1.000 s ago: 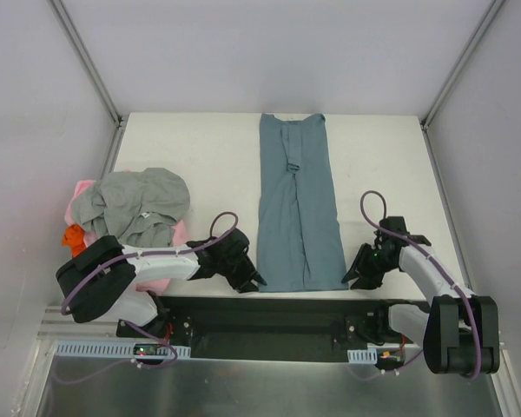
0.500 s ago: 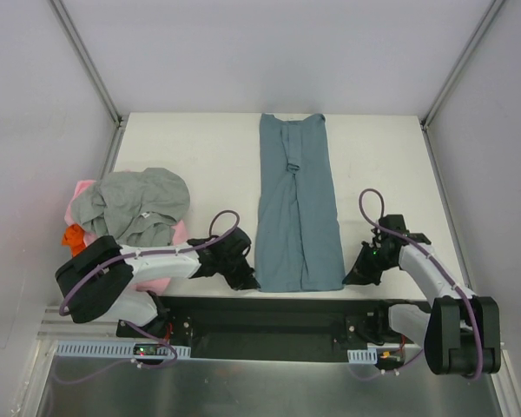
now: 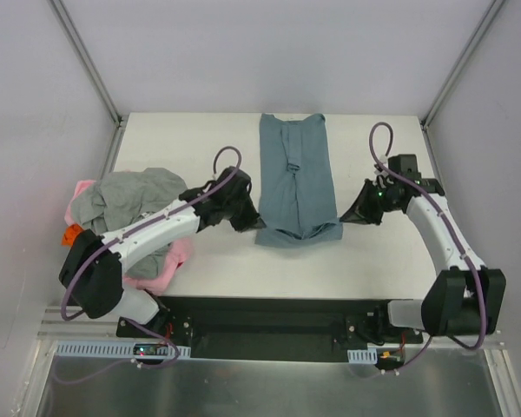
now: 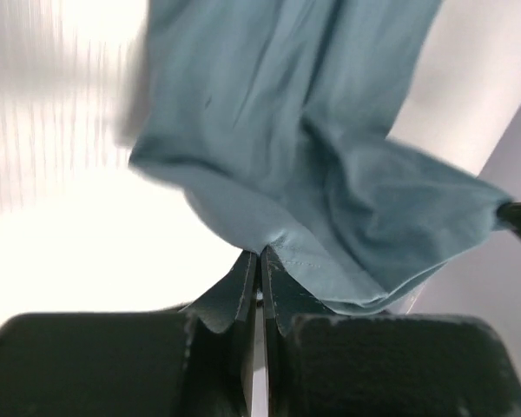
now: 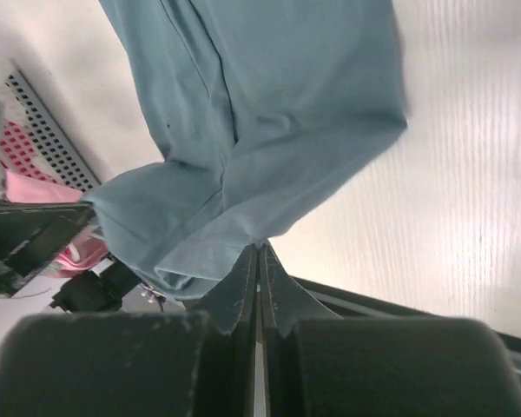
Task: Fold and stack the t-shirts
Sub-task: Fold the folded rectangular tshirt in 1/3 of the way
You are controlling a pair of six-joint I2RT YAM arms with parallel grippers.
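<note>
A long slate-blue t-shirt (image 3: 293, 178) lies down the middle of the white table, collar at the far end. Its near hem is lifted and carried toward the far end, sagging between the two arms. My left gripper (image 3: 259, 222) is shut on the hem's left corner; in the left wrist view the blue t-shirt (image 4: 330, 156) hangs from the left gripper (image 4: 260, 254). My right gripper (image 3: 342, 217) is shut on the right corner, and the right wrist view shows the t-shirt (image 5: 252, 122) pinched in the right gripper (image 5: 259, 248). A heap of grey (image 3: 135, 201), pink (image 3: 169, 261) and orange (image 3: 72, 234) t-shirts sits at the left.
The heap of shirts overhangs the table's left edge (image 3: 113, 165). The black base rail (image 3: 269, 326) runs along the near edge. Grey enclosure walls with metal corner posts (image 3: 456, 74) surround the table.
Both grippers closed on the near hem's corners at the front edge, then lifted and carried the hem toward the far end, so the shirt's near part is doubled over.
</note>
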